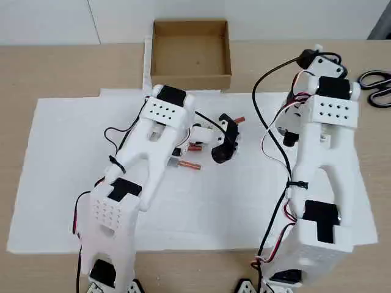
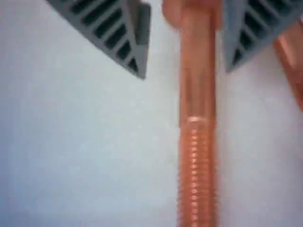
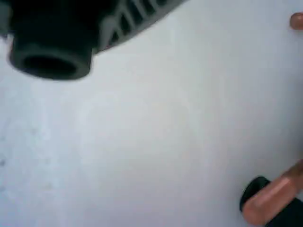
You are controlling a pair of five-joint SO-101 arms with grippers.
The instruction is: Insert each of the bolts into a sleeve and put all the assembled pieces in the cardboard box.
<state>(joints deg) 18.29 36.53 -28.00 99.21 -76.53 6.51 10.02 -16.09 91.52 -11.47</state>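
My left gripper (image 2: 185, 68) is open, low over the white sheet. A copper bolt (image 2: 198, 142) lies between its grey ribbed fingers (image 2: 113, 38), close against one of them. A second bolt (image 2: 291, 61) lies just beside it. From above, the left gripper (image 1: 182, 156) sits by two bolts (image 1: 190, 165) near the middle of the sheet. My right gripper (image 1: 287, 133) is shut on a black sleeve (image 3: 49, 56) held above the sheet. More black sleeves (image 1: 223, 146) lie between the arms, and one bolt (image 1: 239, 119) sticks out at their far end. The open cardboard box (image 1: 191, 78) stands behind.
A white foam sheet (image 1: 73, 183) covers most of the wooden table. Black scissors (image 1: 376, 85) lie at the far right edge. Black cables (image 1: 263, 110) loop from the right arm across the sheet. A copper bolt end (image 3: 270, 201) beside a black part shows in the right wrist view.
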